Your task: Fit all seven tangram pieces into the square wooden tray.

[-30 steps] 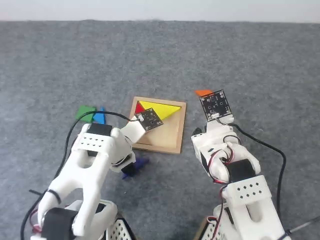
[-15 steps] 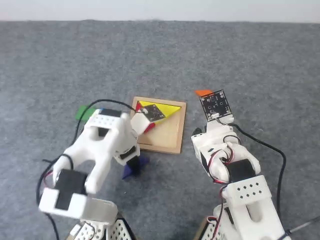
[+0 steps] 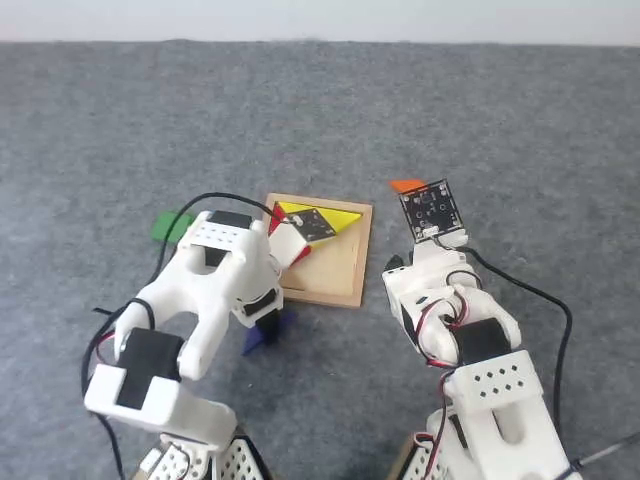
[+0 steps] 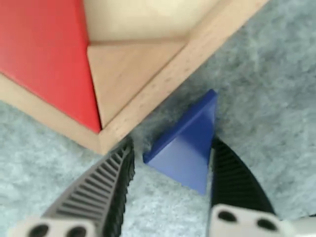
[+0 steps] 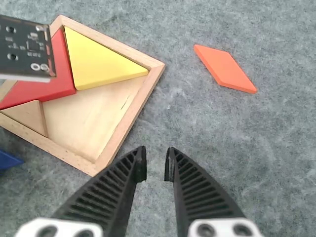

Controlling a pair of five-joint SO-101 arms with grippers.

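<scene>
Grey felt counter (image 3: 500, 120) below pale wall (image 3: 320, 20), square wooden tray (image 5: 148, 94) holding yellow triangle (image 5: 98, 61) and red triangle (image 5: 44, 84), left hand (image 4: 170, 148) wide astride blue piece (image 4: 187, 143) beside tray corner, right hand (image 5: 155, 158) narrowly parted, empty.

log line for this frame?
left gripper: open around blue piece at tray corner | right gripper: slightly open, empty | tray: red triangle, yellow triangle in | orange parallelogram: out

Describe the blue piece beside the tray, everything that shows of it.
The blue piece is a solid triangular block, matte, with crisp edges and a thick side face. It sits on the grey carpet just outside a corner of the wooden tray, apart from its rim. The left gripper stands open around it: one finger looks to touch its side, the other is apart.
</scene>
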